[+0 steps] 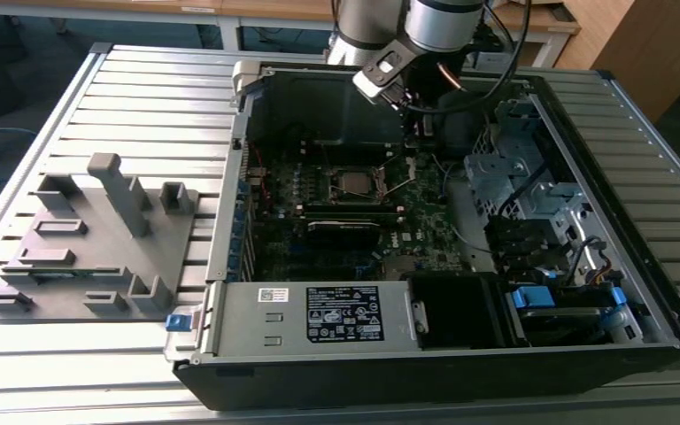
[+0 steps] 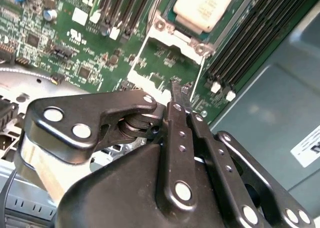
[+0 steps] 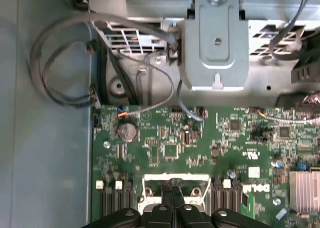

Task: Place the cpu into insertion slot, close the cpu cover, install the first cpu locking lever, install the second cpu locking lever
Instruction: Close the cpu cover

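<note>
The cpu, a pale metal square, lies in the insertion slot on the green motherboard. The silver cpu cover stands open, hinge screws showing at its near edge. Its two thin side arms run from the slot's corners towards my fingers. My gripper is shut with nothing between its thin black fingertips. It hovers just above the open cover's metal frame beside the slot. In the exterior view the gripper hangs inside the case, to the slot's right.
Black memory slots flank the socket. A grey drive cage with looping cables lies beyond the board edge. The power supply box fills the case's front. A grey fixture plate rests on the slatted table at the exterior view's left.
</note>
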